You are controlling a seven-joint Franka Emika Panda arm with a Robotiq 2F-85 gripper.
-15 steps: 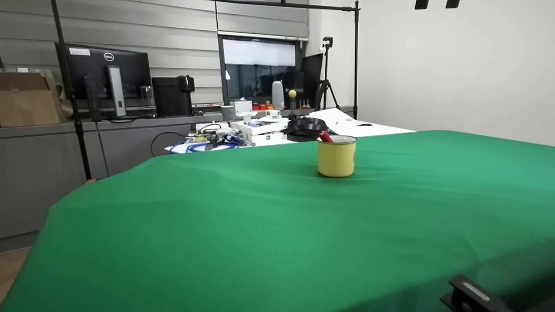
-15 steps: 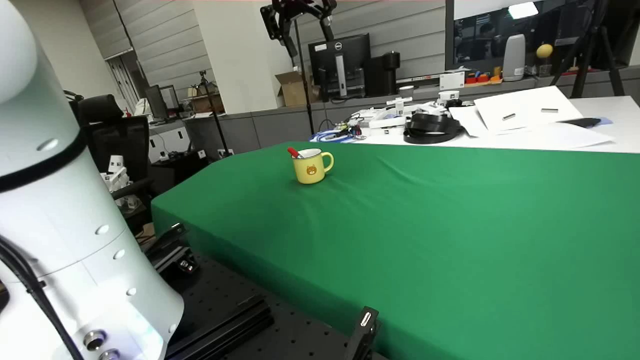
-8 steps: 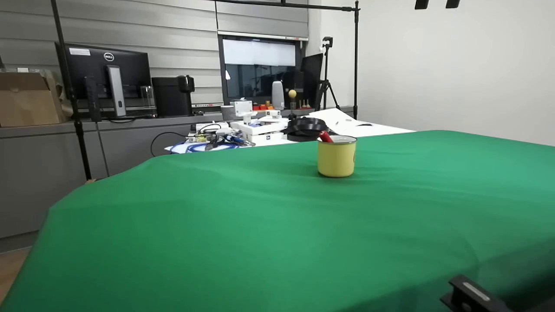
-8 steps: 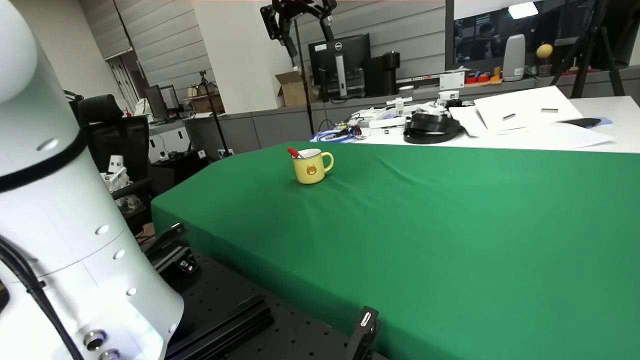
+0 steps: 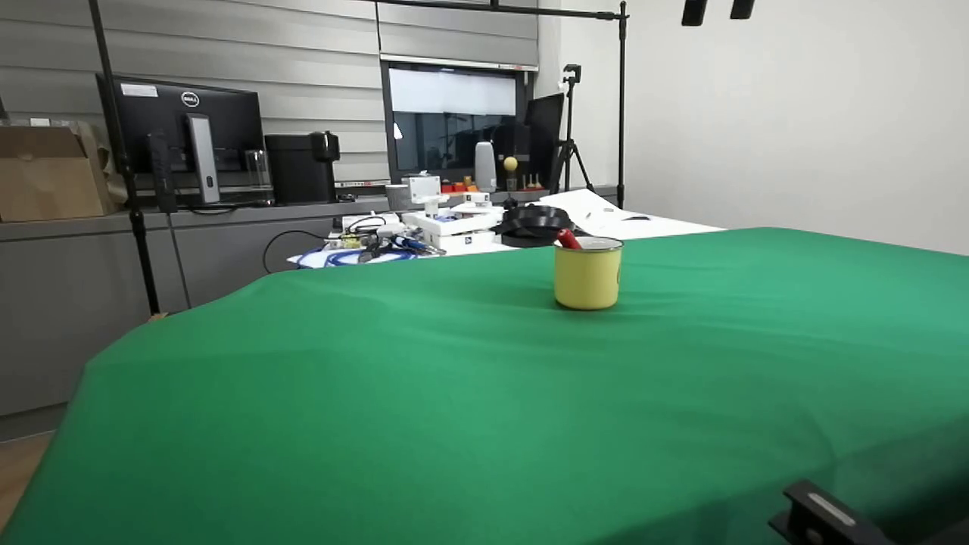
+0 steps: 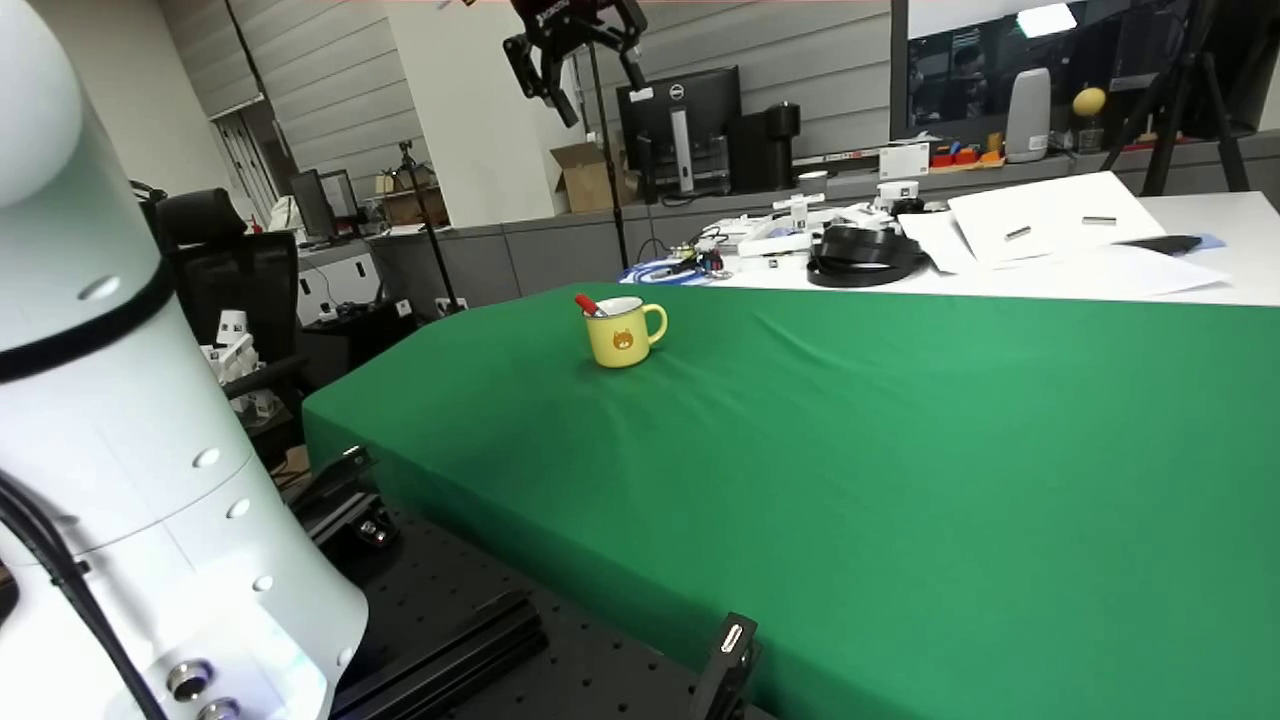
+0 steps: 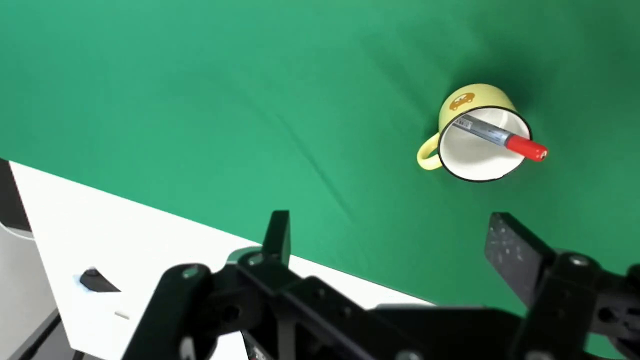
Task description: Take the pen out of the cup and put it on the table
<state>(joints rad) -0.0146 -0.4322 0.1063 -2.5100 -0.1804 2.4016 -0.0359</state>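
A yellow cup with a bear print stands upright on the green-covered table and shows in both exterior views [image 5: 587,281] [image 6: 618,342] and in the wrist view [image 7: 479,94]. A pen with a red cap and grey barrel [image 7: 500,137] leans inside it, its red end sticking out past the rim; the red end shows in both exterior views [image 5: 568,239] [image 6: 587,304]. My gripper [image 7: 390,217] is open and empty, high above the table [image 6: 850,450]. Its fingertips show at the top of both exterior views [image 5: 718,14] [image 6: 604,102]. In the wrist view the cup lies beyond the right finger.
A white table [image 6: 1240,240] adjoins the green one, holding papers [image 6: 1060,220], a black coil [image 6: 865,258] and several white parts. A black clamp [image 6: 728,660] sits at the green table's near edge. A thin black stand pole [image 5: 125,166] rises behind.
My gripper has shifted left and slightly down in both exterior views within the last half second, still open. The cup and pen have not moved.
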